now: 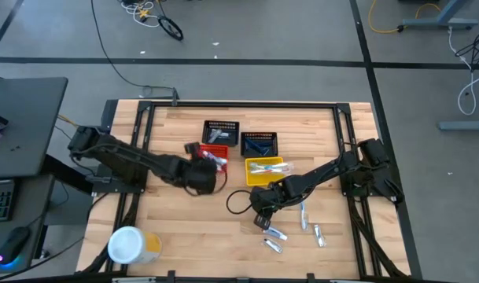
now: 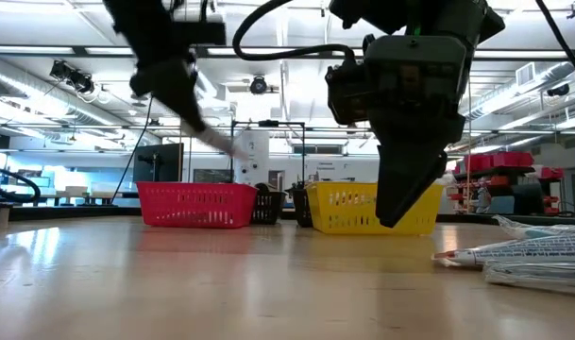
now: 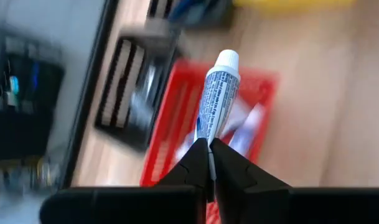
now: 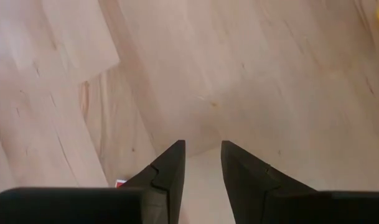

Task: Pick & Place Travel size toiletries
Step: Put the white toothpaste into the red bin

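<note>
My left gripper (image 3: 209, 146) hangs above the red basket (image 3: 177, 106), shut on a small white tube with blue print (image 3: 217, 102). In the low view the tube (image 2: 210, 139) slants down from that gripper toward the red basket (image 2: 197, 204). My right gripper (image 4: 203, 146) points down over bare wood with a narrow gap between its fingers, nothing in it. In the high view it (image 1: 261, 214) stands just left of the loose toiletries: a white tube, two silver nail clippers in clear wrap and a slim toothbrush (image 1: 303, 214), all lying flat on the table. My left gripper pinches the tube by its flat crimped end (image 3: 205, 135) between the two fingertips. The fingers lie along the tube, whose white cap (image 3: 226, 59) points away from them. The tube is lifted clear, tilted above the red basket.
A black basket (image 1: 221, 132), a second black one with dark blue things in it and a yellow one (image 1: 265, 170) stand beside the red basket (image 1: 215, 156) mid-table. A white-and-yellow canister (image 1: 129, 245) sits at the near left corner. A black cable loop (image 1: 237, 201) lies near my right gripper.
</note>
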### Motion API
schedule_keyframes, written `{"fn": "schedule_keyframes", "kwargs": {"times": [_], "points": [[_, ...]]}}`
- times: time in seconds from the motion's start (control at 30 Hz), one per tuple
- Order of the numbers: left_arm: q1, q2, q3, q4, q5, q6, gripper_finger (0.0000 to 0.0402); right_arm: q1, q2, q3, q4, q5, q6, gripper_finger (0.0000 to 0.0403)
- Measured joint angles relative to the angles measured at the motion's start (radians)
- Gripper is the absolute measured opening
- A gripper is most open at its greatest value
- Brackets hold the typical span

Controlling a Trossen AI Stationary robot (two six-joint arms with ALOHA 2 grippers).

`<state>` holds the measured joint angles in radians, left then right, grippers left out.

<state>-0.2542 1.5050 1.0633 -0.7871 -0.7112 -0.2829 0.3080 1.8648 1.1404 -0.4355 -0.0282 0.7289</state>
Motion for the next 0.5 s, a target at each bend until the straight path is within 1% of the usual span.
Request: {"fn": "schedule_keyframes", "kwargs": {"times": [0.03,0.1,0.17,0.23,0.33,0.4,0.5], "points": [[0.024,0.000,-0.012,-0.021,0.017,-0.027,0.0016,0.000,0.000,0.000,0.000,0.000,-0.008,0.0111],[0.072,0.000,-0.052,-0.010,0.073,-0.042,0.0019,0.000,0.000,0.000,0.003,0.000,-0.015,0.0111],[0.118,0.000,-0.105,0.031,0.139,-0.016,0.0022,0.000,0.000,0.000,0.010,0.006,-0.016,0.0111],[0.153,0.001,-0.154,0.097,0.187,0.033,0.0026,0.000,0.000,0.000,0.009,0.023,-0.055,0.0111],[0.184,0.001,-0.199,0.178,0.203,0.074,0.0031,0.000,0.000,0.000,0.014,0.048,-0.200,0.0111],[0.195,0.001,-0.207,0.202,0.202,0.091,0.0037,0.000,0.000,0.000,0.029,0.073,-0.306,0.0111],[0.204,0.001,-0.211,0.217,0.201,0.123,0.0051,0.000,0.000,0.000,0.051,0.108,-0.417,0.0111]]}}
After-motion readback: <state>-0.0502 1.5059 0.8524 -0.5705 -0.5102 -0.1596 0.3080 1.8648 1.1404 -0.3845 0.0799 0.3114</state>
